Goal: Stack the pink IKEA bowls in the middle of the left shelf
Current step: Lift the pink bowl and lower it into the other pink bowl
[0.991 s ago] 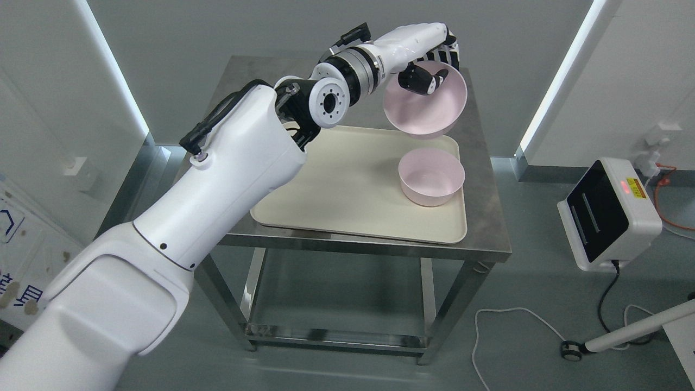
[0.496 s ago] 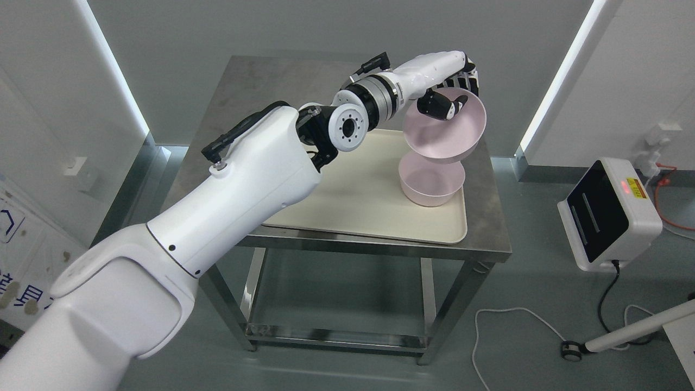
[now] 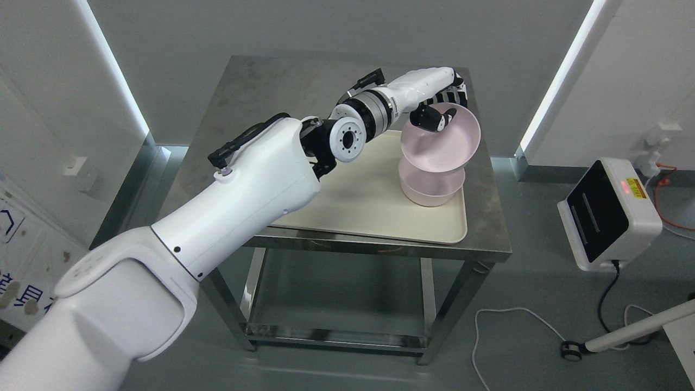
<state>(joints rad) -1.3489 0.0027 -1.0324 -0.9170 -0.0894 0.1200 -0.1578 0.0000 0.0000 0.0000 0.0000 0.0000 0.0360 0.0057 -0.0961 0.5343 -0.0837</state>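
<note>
Steel table (image 3: 491,217) w/ lower shelf carries cream tray (image 3: 347,201); pink bowl (image 3: 431,190) sits on tray, prob. flat.

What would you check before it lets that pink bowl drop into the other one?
1. Grip: left hand shut on the held bowl at its rim: ok.
2. Held bowl over the lower bowl: ok.
3. Held bowl level: not ok, it tilts.
4. Bowls already touching: cannot tell.
5. Lower bowl resting on the tray: ok.
6. Tray fully on the steel table: ok.
</note>
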